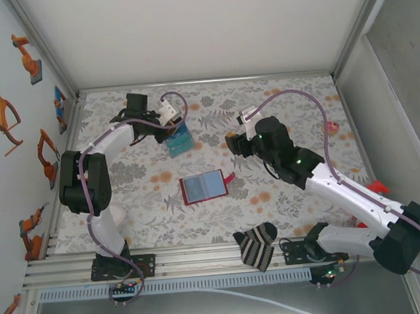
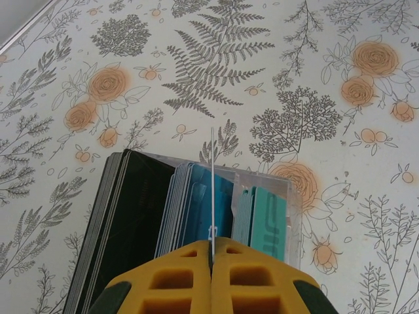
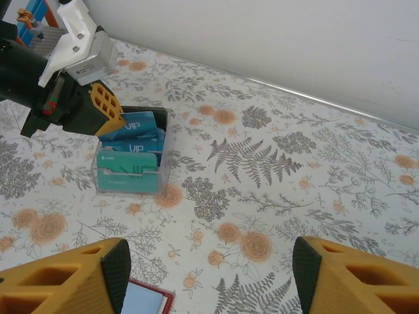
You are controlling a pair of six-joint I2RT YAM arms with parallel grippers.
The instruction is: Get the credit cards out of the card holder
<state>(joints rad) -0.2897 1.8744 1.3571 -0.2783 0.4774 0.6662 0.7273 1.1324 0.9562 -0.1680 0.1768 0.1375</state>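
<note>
Nearest the arm bases, one striped cloth (image 1: 257, 246) lay at the front edge of the table (image 1: 278, 101). Just beyond it, mid-table, the single card holder (image 1: 203, 186) lay opened flat, a red border around a pale blue inside; whether a card sat in it, I could not tell. It looked light and floppy, likely to slide or lift if a card were tugged, so pinning its red rim would be wise. Farther on, the right gripper (image 3: 209, 271) hung with jaws wide apart, holding nothing. Farthest back, the left gripper (image 2: 211, 252) was pinched tight on one credit card (image 2: 213, 190), seen edge-on, above one clear box (image 2: 292, 203) holding three stacks (image 2: 196, 203): black, blue, teal. Such cards would be thin, stiff, light and slick, best pinched across both faces by an exposed short edge.
</note>
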